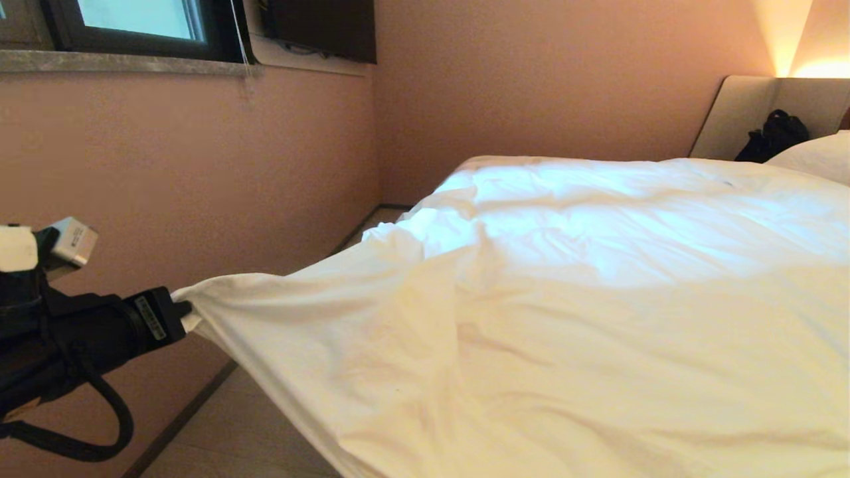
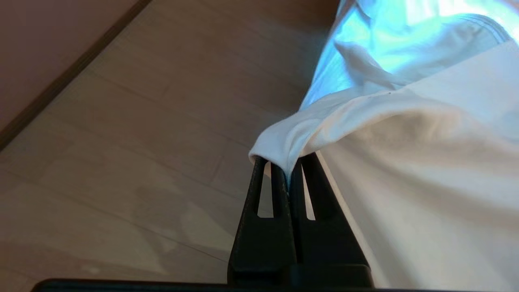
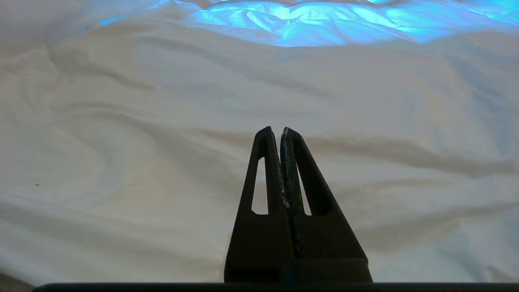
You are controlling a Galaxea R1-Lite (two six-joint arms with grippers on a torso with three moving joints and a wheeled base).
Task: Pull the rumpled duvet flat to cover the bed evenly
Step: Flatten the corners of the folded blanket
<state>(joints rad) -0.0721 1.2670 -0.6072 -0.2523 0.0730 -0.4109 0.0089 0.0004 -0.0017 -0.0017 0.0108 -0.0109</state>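
The white wrinkled duvet (image 1: 584,292) lies over the bed, whose beige headboard (image 1: 744,113) shows at the far right. One corner of the duvet is stretched out past the bed's left side, above the floor. My left gripper (image 1: 182,309) is shut on that corner, and in the left wrist view the cloth (image 2: 292,134) is pinched between the black fingertips of the left gripper (image 2: 288,164). My right gripper (image 3: 279,132) hangs shut and empty just above the duvet (image 3: 162,142); it is outside the head view.
A pink wall (image 1: 199,172) runs close along the bed's left side, leaving a narrow strip of wooden floor (image 1: 252,425). A window (image 1: 139,26) is high on that wall. A white pillow (image 1: 817,156) and a black object (image 1: 773,136) lie by the headboard.
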